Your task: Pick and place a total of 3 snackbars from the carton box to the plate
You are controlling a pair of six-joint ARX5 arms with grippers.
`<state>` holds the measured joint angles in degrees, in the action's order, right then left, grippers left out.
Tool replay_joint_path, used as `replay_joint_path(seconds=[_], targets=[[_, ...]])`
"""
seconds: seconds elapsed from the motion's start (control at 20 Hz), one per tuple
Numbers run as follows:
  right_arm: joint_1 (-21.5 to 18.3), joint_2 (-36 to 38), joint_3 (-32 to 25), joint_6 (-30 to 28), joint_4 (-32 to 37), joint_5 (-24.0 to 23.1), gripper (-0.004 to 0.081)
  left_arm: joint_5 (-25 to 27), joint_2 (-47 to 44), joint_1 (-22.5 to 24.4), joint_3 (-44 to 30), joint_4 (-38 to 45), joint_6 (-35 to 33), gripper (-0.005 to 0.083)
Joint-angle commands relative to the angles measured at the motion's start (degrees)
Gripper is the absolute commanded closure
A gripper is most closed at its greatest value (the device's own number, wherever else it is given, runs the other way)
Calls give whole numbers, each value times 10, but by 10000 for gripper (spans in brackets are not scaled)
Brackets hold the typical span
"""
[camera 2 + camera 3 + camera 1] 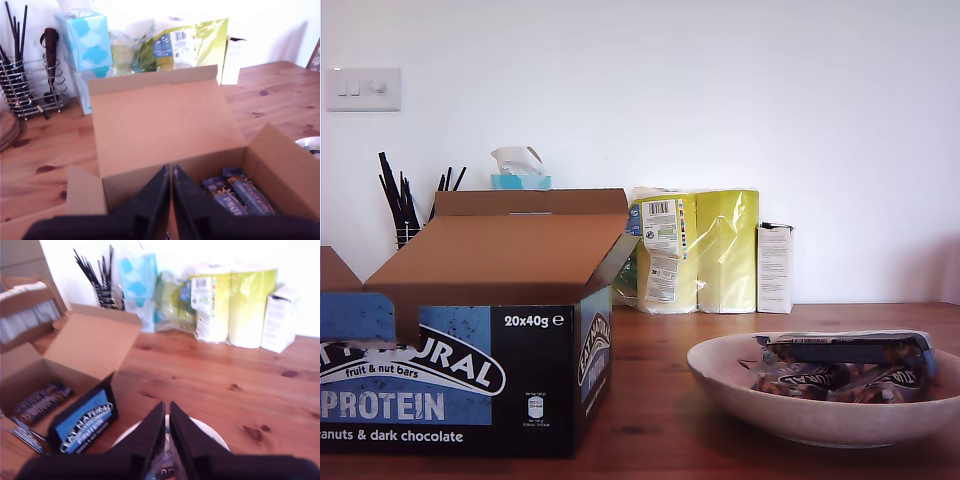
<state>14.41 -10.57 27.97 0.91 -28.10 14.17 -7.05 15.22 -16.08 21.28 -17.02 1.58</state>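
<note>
The carton box point(470, 370) stands open at the exterior view's left, its brown flap raised. The plate point(800, 415) sits at the exterior view's right with three snackbars point(845, 348) piled in it. Neither gripper shows in the exterior view. My first gripper point(171, 172) hangs shut above the open carton box point(160, 125), with nothing between its fingers. More snackbars point(240, 197) lie inside the box, beside the fingertips. My second gripper point(166, 410) is shut and empty over the plate point(215, 437). The carton box point(85, 345) lies off to its side.
Along the back wall stand a wire utensil holder point(405, 215), a blue tissue box point(520, 180), a yellow-green wrapped pack point(720, 250) and a small white box point(774, 268). Bare wooden table point(660, 350) lies between box and plate.
</note>
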Motion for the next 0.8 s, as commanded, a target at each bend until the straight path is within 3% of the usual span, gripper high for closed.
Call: replay_joint_path(seconds=[0.0,0.75], targets=[[3,26,-9,9,-15,3,783,0,-7,-1,-6,3,4,794],[2,41,-9,19,-51,-2,783,0,-6,-1,-6,-82,12,794]])
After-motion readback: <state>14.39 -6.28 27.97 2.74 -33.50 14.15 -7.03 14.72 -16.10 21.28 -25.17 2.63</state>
